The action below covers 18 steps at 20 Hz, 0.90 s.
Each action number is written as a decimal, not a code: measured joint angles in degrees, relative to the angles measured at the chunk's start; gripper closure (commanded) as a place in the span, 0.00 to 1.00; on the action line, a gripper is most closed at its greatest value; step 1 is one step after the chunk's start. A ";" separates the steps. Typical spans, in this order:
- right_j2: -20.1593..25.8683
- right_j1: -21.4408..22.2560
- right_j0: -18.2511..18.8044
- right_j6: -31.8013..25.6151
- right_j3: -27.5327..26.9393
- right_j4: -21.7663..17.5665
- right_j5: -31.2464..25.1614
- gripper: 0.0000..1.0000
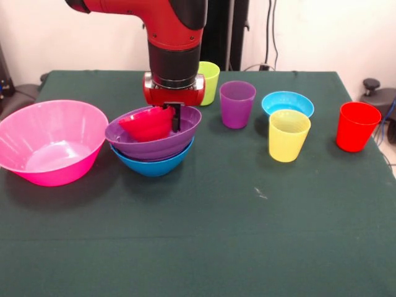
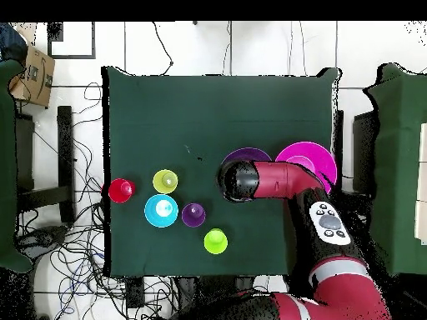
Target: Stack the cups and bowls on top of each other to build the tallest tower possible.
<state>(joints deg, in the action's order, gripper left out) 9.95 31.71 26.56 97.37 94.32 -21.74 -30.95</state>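
The tower is a large purple bowl (image 1: 154, 141) nested in the medium blue bowl (image 1: 153, 164), left of the table's middle. My gripper (image 1: 171, 116) hangs over it, shut on the rim of the small red bowl (image 1: 147, 124), which tilts inside the purple bowl. One black finger (image 1: 176, 116) shows at that rim. In the overhead view my wrist (image 2: 238, 181) covers most of the purple bowl (image 2: 248, 153). The lime green cup (image 1: 208, 82), purple cup (image 1: 237, 103), yellow cup (image 1: 288, 135) and red cup (image 1: 357, 126) stand upright to the right. The orange bowl is out of view.
The very large pink bowl (image 1: 52, 143) stands at the left, close beside the tower. The light blue bowl (image 1: 288, 102) sits behind the yellow cup. The table's edge (image 1: 185, 73) runs behind the green cup.
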 measured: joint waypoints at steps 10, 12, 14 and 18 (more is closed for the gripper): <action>-2.97 -0.39 -2.52 0.00 0.00 0.00 3.50 1.00; -3.68 -1.20 -2.86 0.00 -0.02 0.00 5.00 0.00; -4.00 -1.75 -2.88 0.00 -0.01 -0.01 5.61 0.00; -5.10 -2.21 -2.97 0.00 -0.10 0.05 6.90 0.00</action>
<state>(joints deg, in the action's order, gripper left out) 4.85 29.50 23.59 97.37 94.22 -21.69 -24.05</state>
